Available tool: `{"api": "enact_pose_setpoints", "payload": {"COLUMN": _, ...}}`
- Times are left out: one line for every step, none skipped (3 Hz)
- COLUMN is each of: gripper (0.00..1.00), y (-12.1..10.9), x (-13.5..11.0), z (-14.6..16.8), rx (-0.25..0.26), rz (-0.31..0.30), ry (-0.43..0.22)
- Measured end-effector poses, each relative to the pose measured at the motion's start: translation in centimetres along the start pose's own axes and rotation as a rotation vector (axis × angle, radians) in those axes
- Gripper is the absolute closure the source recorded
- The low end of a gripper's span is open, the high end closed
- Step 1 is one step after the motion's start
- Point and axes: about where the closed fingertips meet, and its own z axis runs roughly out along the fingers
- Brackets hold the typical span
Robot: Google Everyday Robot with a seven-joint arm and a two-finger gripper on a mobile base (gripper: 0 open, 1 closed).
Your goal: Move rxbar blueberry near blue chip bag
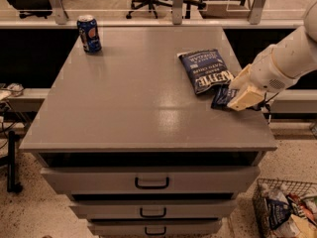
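rxbar blueberry (221,97) against end effector (237,99), by table (124,108) edge

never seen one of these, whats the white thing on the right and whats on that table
This is one picture from a single camera looking down on a grey table with drawers. The white shape entering from the right is a robot arm; its pale tip is the gripper, low over the table's right edge. It is on a small navy snack bar, the rxbar blueberry, lying against the near end of the blue chip bag. It is not gripping the bar. A blue soda can stands at the far left corner.
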Motion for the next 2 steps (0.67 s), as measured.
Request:
{"api": "enact_pose_setpoints", "payload": {"gripper": 0.15, "y": -0.7, "x": -0.7, "z": 1.7, "rx": -0.019, "rz": -0.014, "ry": -0.018}}
{"api": "enact_pose_setpoints", "payload": {"gripper": 0.00, "y": -2.1, "x": -1.4, "z": 1.9, "rx": 0.007, "rz": -0.029, "ry": -0.033}}
